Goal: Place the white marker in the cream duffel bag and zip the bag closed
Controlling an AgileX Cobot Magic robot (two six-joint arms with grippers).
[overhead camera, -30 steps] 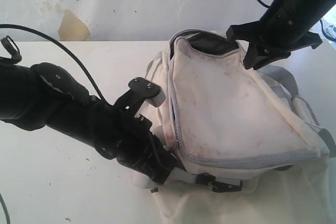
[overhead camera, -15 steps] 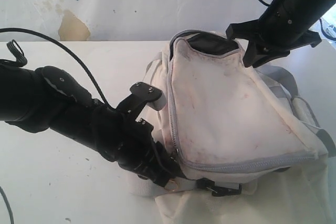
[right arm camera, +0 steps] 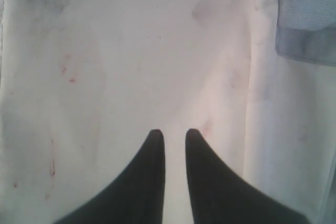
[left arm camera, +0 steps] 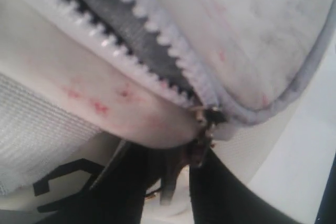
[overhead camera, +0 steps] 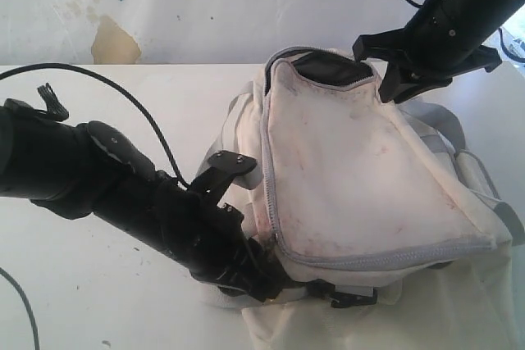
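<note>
My nearly closed right pincer (right arm camera: 175,132) seems to pinch the soft cream fabric duffel bag (overhead camera: 361,170) taut on the white desk (overhead camera: 123,104) so my left pincer (left arm camera: 178,174), slightly parted around the metal zipper pull (left arm camera: 202,142), grip unclear, can zip; thin white marker unseen, likely inside.

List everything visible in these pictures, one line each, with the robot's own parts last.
cream duffel bag: one, cream with pinkish stains, on the table
zipper: one, grey, around the bag's top panel, open beyond the slider
zipper slider: one, metallic, bag's near-left corner
straps: at least two, grey, bag's sides
buckle: one, black, bag's near edge
white marker: none in view
table: one, white, under the bag
wall: one, white with a tan patch, behind
cable: one, black, above left arm
left gripper: one, black, at the slider, slightly open
right gripper: one, black, bag's far corner, grip unclear
</note>
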